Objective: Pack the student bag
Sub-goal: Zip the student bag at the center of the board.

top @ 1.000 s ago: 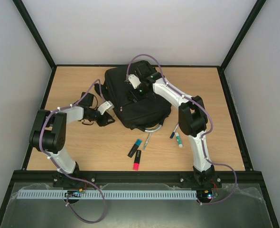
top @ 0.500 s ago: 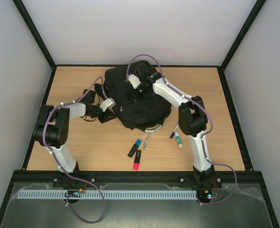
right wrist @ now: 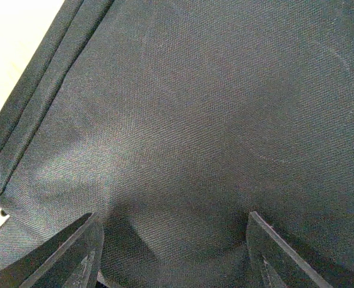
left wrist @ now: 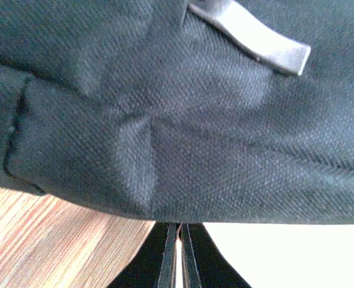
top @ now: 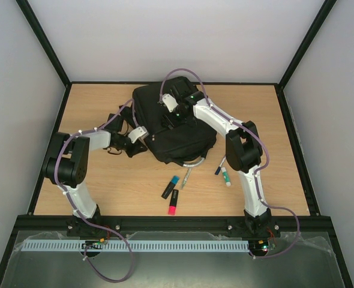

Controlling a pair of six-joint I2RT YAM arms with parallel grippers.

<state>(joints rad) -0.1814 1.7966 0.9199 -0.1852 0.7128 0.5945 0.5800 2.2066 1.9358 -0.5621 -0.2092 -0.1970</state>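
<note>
The student bag [top: 180,135], a large black backpack, lies in the middle of the table with its grey handle [top: 193,162] toward me. My left gripper [top: 141,134] is at the bag's left edge. In the left wrist view its fingers [left wrist: 170,258] are pressed together where they meet the hem of the bag's fabric [left wrist: 183,150], pinching it. My right gripper [top: 171,117] rests on top of the bag. It stands open in the right wrist view, its fingers [right wrist: 84,252] spread wide against the flat black cloth [right wrist: 195,120], holding nothing.
Loose on the wood in front of the bag lie a blue-capped black marker [top: 170,187], a red highlighter [top: 173,202], a thin pen [top: 186,176] and two more pens [top: 224,173]. The bag's straps [top: 118,117] trail to the left. Black frame rails border the table.
My left gripper has moved slightly right at the bag's left edge. The right arm and the bag have stayed put.
</note>
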